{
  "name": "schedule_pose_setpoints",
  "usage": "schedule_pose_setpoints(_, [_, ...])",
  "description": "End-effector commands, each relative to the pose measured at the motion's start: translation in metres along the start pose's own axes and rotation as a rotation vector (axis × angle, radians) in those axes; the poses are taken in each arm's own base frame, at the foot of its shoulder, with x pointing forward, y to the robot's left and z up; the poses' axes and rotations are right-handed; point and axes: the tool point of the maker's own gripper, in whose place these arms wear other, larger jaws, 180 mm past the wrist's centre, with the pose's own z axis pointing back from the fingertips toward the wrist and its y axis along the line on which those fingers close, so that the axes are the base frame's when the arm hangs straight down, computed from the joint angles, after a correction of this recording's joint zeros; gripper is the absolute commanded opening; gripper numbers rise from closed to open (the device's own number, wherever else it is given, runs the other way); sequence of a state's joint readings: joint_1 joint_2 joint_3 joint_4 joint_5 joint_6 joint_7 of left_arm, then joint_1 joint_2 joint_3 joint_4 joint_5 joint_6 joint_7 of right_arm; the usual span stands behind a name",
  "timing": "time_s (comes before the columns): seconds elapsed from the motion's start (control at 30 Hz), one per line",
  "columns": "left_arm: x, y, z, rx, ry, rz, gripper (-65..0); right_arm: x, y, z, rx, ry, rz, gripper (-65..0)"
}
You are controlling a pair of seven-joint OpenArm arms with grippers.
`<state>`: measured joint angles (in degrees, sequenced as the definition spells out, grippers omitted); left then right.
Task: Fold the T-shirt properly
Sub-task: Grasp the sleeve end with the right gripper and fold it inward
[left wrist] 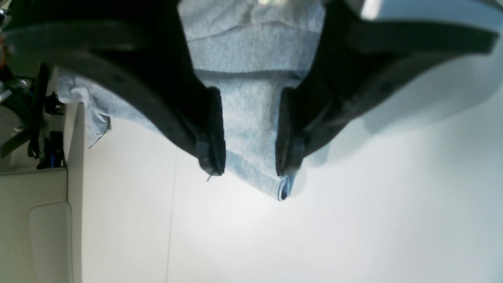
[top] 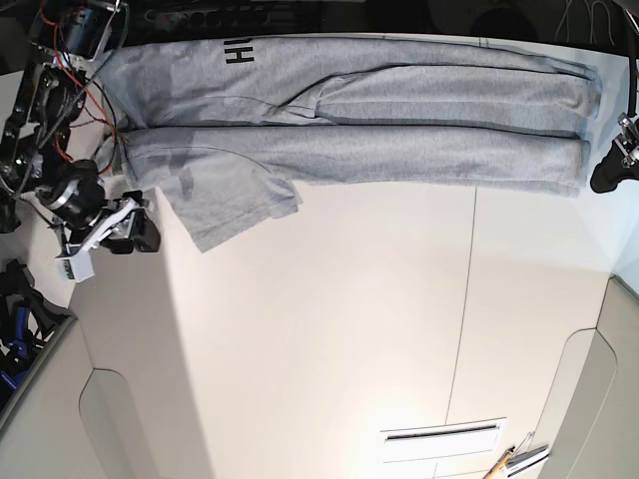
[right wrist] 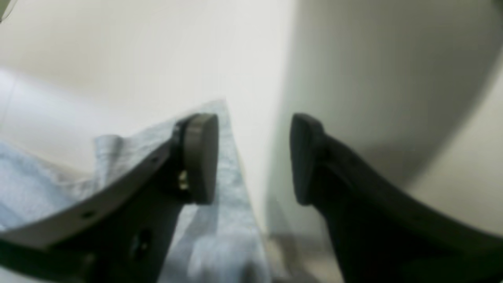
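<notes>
A: Left hand (left wrist: pixel 250 157) — fingers spread apart, nothing gripped; grey cloth lies beneath the gap.

B: Right hand (right wrist: pixel 253 157)?

A: Also spread wide, holding nothing. One pad (right wrist: pixel 200 157) hangs over the cloth's edge.

B: T-shirt (top: pixel 349 130) position?

A: Folded into a long band across the far side of the white desk (top: pixel 349 329), one sleeve sticking out toward the near side, black lettering near the right arm's end.

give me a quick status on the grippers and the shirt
Left gripper open over a shirt corner. Right gripper open beside the shirt edge. Shirt folded into a long band across the table. Nothing in the way.
</notes>
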<state>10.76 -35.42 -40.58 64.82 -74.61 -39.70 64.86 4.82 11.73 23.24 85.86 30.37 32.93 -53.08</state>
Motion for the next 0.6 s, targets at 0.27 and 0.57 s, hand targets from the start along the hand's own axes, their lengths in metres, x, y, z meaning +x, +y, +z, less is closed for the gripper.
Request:
schedule_pose_setpoints(0.27, [0.022,-0.005,0.007,-0.011,-0.046,-0.036,-40.1,-0.014,0.027,-0.064,0.143,0.149,-0.039,-35.5])
schedule_pose_setpoints(0.57, [0.022,-0.005,0.007,-0.011,-0.046,-0.035,-40.1,-0.015,0.051,-0.058,0.198,0.266,0.053,-65.0])
